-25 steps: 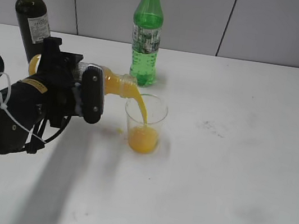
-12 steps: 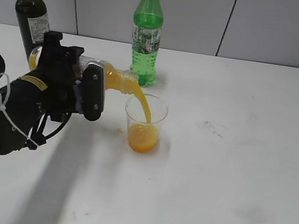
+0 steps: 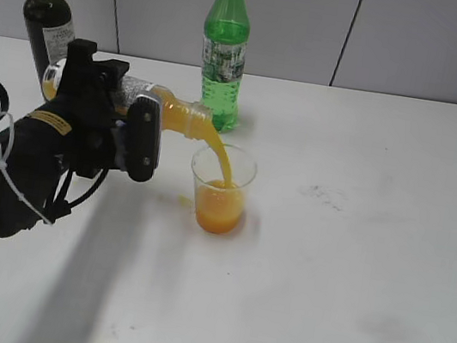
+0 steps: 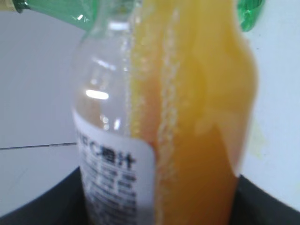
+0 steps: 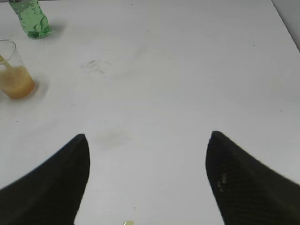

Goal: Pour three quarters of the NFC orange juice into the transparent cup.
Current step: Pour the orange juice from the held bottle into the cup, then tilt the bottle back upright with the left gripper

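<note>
My left gripper (image 3: 123,124) is shut on the NFC orange juice bottle (image 3: 177,114) and holds it tipped on its side, neck pointing right over the transparent cup (image 3: 221,189). A stream of orange juice runs from the neck into the cup, which is about half full. In the left wrist view the bottle (image 4: 164,117) fills the frame, with juice along one side and its label below. My right gripper (image 5: 147,140) is open and empty above bare table; the cup (image 5: 14,70) shows at the far left of that view. The right arm is out of the exterior view.
A green bottle with a yellow cap (image 3: 224,49) stands just behind the cup. A dark wine bottle with a red cap (image 3: 48,17) stands at the back left behind my left arm. The white table (image 3: 356,244) stretches to the right. A small juice spot (image 5: 125,222) lies near my right gripper.
My left gripper has raised the bottle's base and tipped it further. The juice keeps pouring and the level in the cup has risen a little.
</note>
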`<state>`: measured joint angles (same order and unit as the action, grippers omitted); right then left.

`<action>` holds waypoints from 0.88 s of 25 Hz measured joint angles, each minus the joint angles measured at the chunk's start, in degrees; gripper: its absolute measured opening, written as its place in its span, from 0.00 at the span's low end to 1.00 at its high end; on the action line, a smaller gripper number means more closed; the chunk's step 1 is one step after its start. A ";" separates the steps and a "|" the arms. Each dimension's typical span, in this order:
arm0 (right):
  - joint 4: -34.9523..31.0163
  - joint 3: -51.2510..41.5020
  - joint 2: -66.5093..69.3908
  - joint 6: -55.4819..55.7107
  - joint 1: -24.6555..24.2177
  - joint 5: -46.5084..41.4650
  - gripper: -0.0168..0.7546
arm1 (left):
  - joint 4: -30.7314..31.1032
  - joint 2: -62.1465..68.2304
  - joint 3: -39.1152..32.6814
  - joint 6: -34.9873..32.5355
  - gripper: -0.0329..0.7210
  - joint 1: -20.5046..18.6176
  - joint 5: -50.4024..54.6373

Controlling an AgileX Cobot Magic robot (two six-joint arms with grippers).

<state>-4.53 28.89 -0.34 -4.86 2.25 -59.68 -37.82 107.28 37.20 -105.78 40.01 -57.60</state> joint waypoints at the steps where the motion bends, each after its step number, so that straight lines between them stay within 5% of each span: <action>1: 0.00 0.00 0.00 0.00 0.00 0.00 0.79 | 0.00 0.00 0.00 -0.06 0.67 0.00 -0.07; 22: 0.00 0.00 0.00 0.00 0.00 0.00 0.79 | 0.12 0.00 0.00 -1.38 0.67 0.00 -0.97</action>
<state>-4.53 28.89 -0.34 -4.86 2.25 -59.68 -37.70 107.28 37.20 -107.16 40.01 -58.56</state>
